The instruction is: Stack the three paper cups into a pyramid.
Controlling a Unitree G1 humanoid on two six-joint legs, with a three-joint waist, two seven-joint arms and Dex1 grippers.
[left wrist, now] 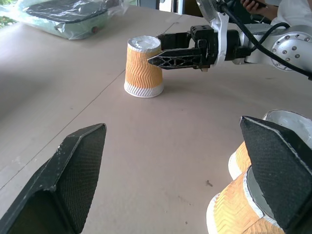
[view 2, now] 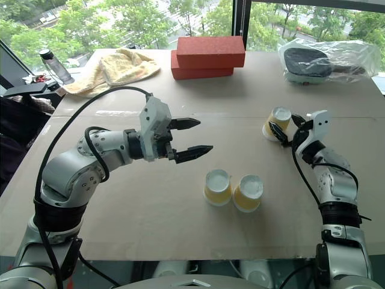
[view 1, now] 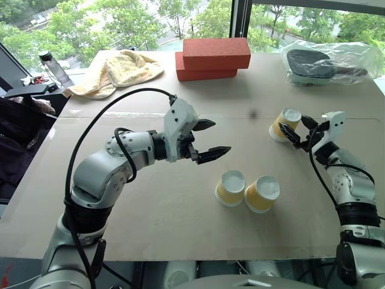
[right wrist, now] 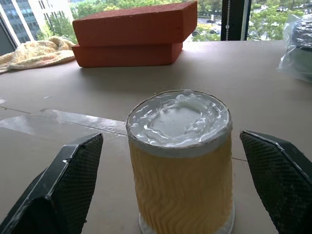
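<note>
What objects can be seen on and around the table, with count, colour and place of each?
paper cups: three, yellow with white ends, all upside down; two side by side near the front, one apart at the right
bricks: two, red, stacked at the back
towel: one, pale yellow, back left
plastic bag: one, clear, dark object inside, back right
bottle: one, beyond the left edge
table: one, brown
left gripper: open, above the table
right gripper: open, around the far cup

occluded: plastic bag (view 1: 328, 60) contents unclear | bottle (view 1: 53, 66) label unreadable
</note>
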